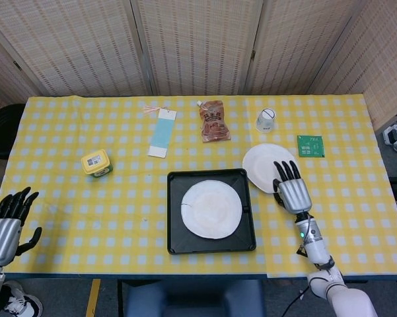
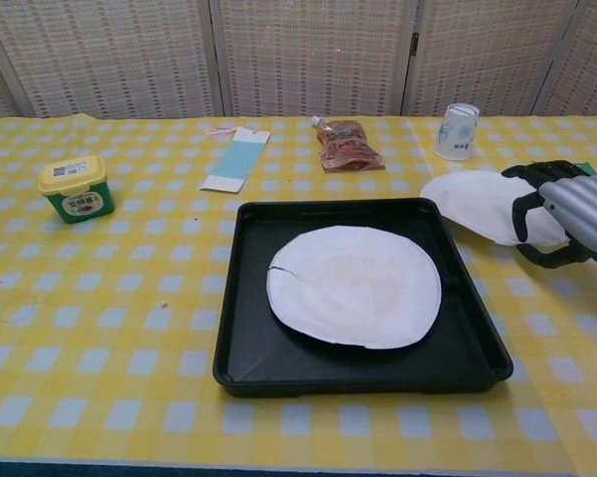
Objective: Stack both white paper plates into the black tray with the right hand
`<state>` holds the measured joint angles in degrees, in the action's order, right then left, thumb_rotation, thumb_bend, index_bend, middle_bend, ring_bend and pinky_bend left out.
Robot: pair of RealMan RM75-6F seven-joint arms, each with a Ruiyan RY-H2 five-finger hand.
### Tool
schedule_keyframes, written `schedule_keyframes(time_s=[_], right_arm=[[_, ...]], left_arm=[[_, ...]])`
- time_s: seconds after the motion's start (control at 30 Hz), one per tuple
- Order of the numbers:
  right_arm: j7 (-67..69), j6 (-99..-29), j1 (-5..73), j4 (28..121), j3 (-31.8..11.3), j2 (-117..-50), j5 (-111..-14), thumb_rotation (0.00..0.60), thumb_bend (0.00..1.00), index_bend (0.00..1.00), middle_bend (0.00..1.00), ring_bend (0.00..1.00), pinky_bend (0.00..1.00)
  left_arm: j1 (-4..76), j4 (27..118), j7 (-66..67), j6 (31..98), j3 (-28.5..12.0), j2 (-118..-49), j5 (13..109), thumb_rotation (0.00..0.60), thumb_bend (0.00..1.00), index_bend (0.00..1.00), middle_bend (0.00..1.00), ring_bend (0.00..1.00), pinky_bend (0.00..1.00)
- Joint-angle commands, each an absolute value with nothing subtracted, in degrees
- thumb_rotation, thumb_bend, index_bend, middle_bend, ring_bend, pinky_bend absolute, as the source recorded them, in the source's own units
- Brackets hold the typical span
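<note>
One white paper plate [image 1: 211, 209] [image 2: 355, 286] lies flat in the black tray [image 1: 175, 244] [image 2: 238, 298] at the table's front centre. The second white plate [image 1: 263, 165] [image 2: 472, 204] is just right of the tray, its right side raised off the cloth. My right hand [image 1: 290, 191] [image 2: 566, 214] grips that plate's near right edge, fingers over the rim and thumb beneath. My left hand [image 1: 6, 224] hangs open off the table's front left corner and shows only in the head view.
A paper cup [image 1: 266, 119] [image 2: 457, 130] stands behind the held plate, with a green board [image 1: 310, 146] to its right. A brown pouch [image 1: 214, 121] [image 2: 348, 144], a blue card [image 1: 162, 132] [image 2: 236, 159] and a yellow-lidded tub [image 1: 96, 163] [image 2: 74, 187] lie further left.
</note>
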<state>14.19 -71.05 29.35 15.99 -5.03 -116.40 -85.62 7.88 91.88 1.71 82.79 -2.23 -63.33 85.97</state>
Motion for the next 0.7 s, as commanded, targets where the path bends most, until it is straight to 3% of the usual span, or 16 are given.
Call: schedule_keyframes(time_s=[0.03,0.27,0.7], right_arm=[[14.7,-71.3,29.3,15.6,-5.3,-116.5,-85.4,0.6,0.45,0.71,0.16,0.09,0.0],[15.9,-75.9,28.5,16.2,-5.6,-115.4,-85.6,0.6,0.45,0.75,0.19,0.11,0.0],[14.4,-99.4,24.5,30.3,-5.8,-106.0,-89.3,0.6,0.45,0.77,0.21,0.13,0.0]], left_arm=[[7.8,91.9,1.7,82.9,-2.2,-63.3,86.0,0.6,0.46,0.0,0.0,0.0,0.0],[7.7,91.9,1.6,83.1,-2.2,-63.3,86.2,0.6,0.46,0.0,0.0,0.0,0.0],[7.5,92.5,2.7,83.6,-1.9,-63.5,86.8,0.6,0.46,0.0,0.0,0.0,0.0]])
